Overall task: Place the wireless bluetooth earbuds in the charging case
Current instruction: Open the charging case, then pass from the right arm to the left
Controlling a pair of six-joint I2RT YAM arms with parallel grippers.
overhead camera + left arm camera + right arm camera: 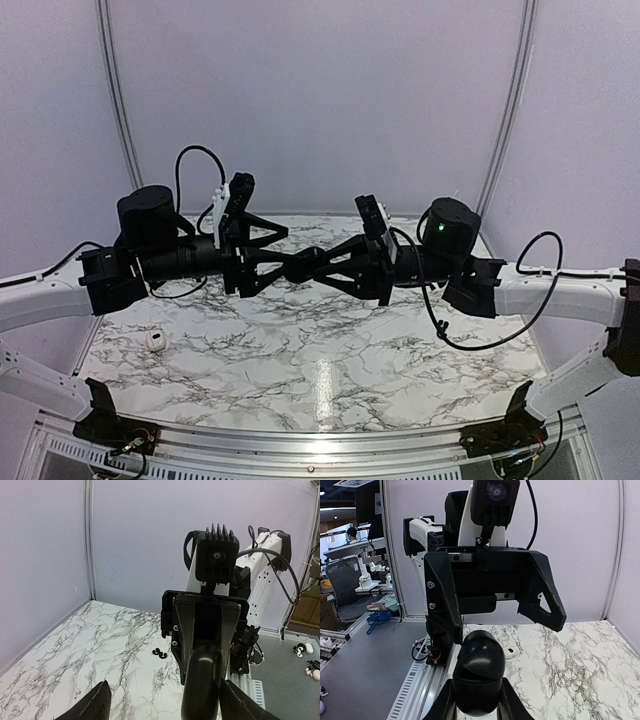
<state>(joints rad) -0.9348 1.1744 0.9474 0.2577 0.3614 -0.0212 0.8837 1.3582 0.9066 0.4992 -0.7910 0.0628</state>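
A white object lies on the marble table point(330, 350) at the left; it also shows in the right wrist view point(511, 652). Two tiny black earbuds point(160, 653) lie together on the marble in the left wrist view; I do not see them in the top view. Both grippers meet in mid-air above the table's middle. My right gripper point(315, 262) point(476, 702) is shut on the glossy black rounded charging case. My left gripper point(292, 250) point(167, 706) is open, its fingers wide on either side of that object.
Purple walls close the table at the back and sides. A metal rail point(320, 442) runs along the near edge by the arm bases. Loose cables point(500, 330) hang from the right arm. A grey bench point(290, 680) with small items lies beyond the table's near edge.
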